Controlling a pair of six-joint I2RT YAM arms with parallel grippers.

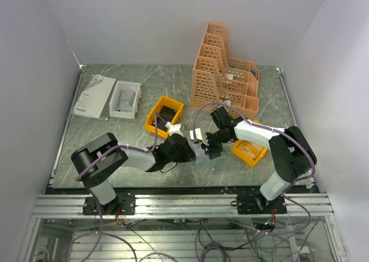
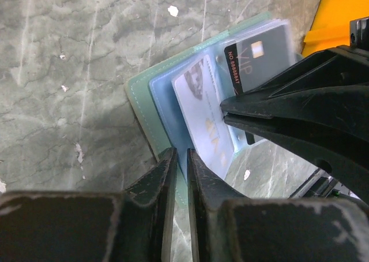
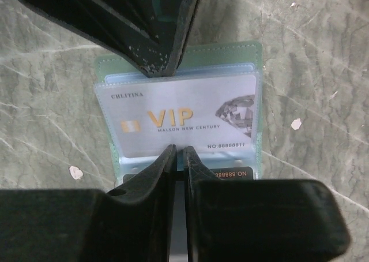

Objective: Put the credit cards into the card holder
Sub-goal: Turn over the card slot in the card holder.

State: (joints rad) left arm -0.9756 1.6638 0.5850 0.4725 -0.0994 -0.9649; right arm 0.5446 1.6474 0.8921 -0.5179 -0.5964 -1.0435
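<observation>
Squarely between left pincer [image 2: 180, 158] and right pincer [image 3: 176, 152], flat on the marbled table [image 1: 115, 141]: card holder [image 1: 203, 154], folded open, grey-green outside with a stitched border, bluish clear sleeves inside; pale card [image 3: 179, 120], VIP in gold beside a diamond picture, tucked in the top sleeve; dark card [image 2: 253, 54] with a number strip in the sleeve beneath, partly under the right pincer's fingers; right pincer narrowed to a slit at the pale card's long edge; left pincer likewise narrowed to a slit at the holder's opposite edge, tips facing across the cards; grip on anything: cannot tell. Beyond the left pincer, an orange-yellow bin [image 1: 164, 115]; just to the right of the right pincer, a second bin [image 1: 249, 151]; farther beyond both, a tall peach file rack [image 1: 225, 71]; well off to the left pincer's outer side, a white box [image 1: 125, 99] and a booklet [image 1: 93, 96]; black fingers of each pincer hiding part of the holder from the other's camera.
</observation>
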